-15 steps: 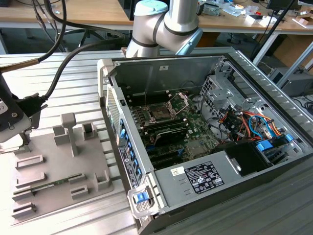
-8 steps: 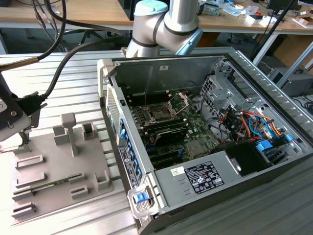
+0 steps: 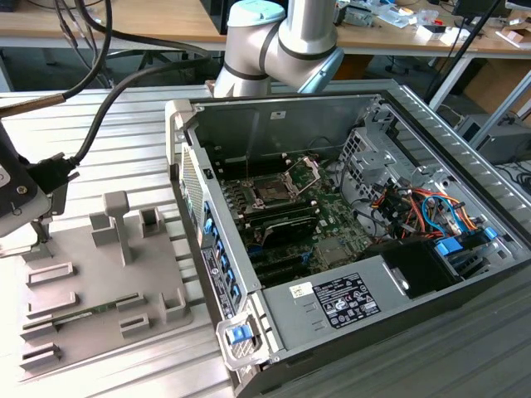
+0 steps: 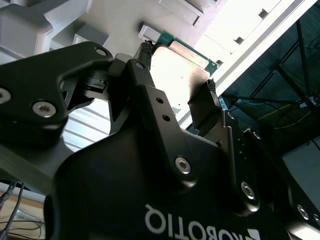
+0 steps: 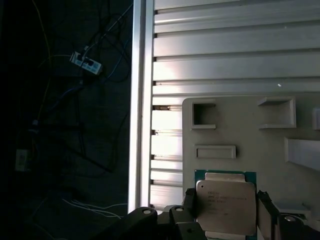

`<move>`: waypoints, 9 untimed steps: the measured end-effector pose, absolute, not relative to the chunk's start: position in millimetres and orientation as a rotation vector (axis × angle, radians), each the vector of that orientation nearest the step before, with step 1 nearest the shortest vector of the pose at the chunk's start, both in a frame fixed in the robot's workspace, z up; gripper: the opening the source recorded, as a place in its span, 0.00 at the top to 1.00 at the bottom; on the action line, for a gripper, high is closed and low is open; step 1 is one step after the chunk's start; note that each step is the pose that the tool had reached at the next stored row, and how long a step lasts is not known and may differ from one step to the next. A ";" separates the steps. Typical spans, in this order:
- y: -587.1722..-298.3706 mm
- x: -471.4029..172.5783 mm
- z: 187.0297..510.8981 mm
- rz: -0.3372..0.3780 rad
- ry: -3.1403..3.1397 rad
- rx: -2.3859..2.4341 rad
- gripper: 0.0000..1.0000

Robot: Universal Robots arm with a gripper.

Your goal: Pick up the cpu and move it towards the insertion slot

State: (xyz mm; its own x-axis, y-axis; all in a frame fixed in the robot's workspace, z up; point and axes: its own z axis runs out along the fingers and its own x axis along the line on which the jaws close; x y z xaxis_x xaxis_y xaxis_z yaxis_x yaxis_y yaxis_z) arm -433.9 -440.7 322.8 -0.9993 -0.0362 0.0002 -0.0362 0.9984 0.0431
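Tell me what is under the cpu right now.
In the first wrist view the cpu, held between the fingers, sits over the grey tray. The patch directly beneath is covered, so whether it touches cannot be told.

Hard glare on cpu (image 4: 177, 75), dark bkgd.

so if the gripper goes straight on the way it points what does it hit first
Most likely the grey tray, straight ahead of the gripper and the cpu it holds; depth unclear.
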 end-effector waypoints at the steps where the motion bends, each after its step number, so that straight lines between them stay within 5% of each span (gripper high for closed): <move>1: -440.7 -433.9 323.2 -0.068 -3.139 0.057 0.45; 9: -440.7 -434.0 325.8 -0.068 -3.139 0.057 0.45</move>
State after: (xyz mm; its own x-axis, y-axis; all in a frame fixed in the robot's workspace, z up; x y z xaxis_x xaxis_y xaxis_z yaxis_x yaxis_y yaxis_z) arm -434.0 -440.7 325.8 -0.9993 -0.0362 0.0002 -0.0362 0.9984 0.0431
